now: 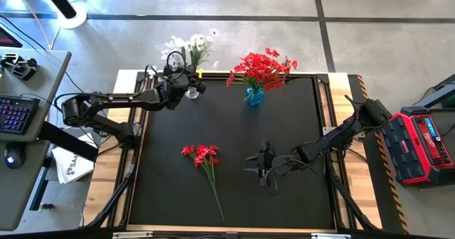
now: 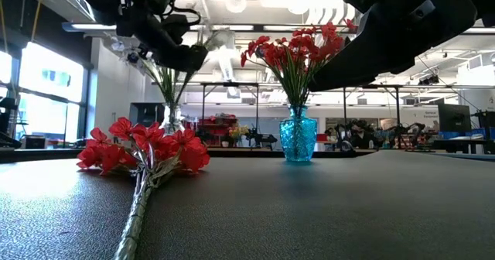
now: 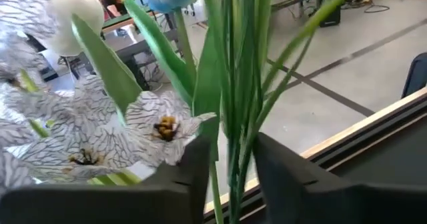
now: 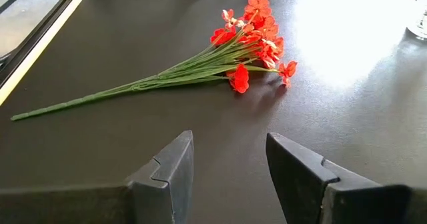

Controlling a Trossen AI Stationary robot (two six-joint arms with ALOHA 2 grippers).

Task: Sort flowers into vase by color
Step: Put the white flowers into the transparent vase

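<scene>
Left gripper (image 1: 186, 82), upper left, stood open around white flowers' stems; right gripper (image 1: 257, 163), centre, stood wide beside a red sprig (image 1: 204, 161)

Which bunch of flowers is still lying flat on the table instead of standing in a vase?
The loose red-bloomed sprig lies flat on the black mat; the other red bunch and the white blooms stand upright in vases.
</scene>
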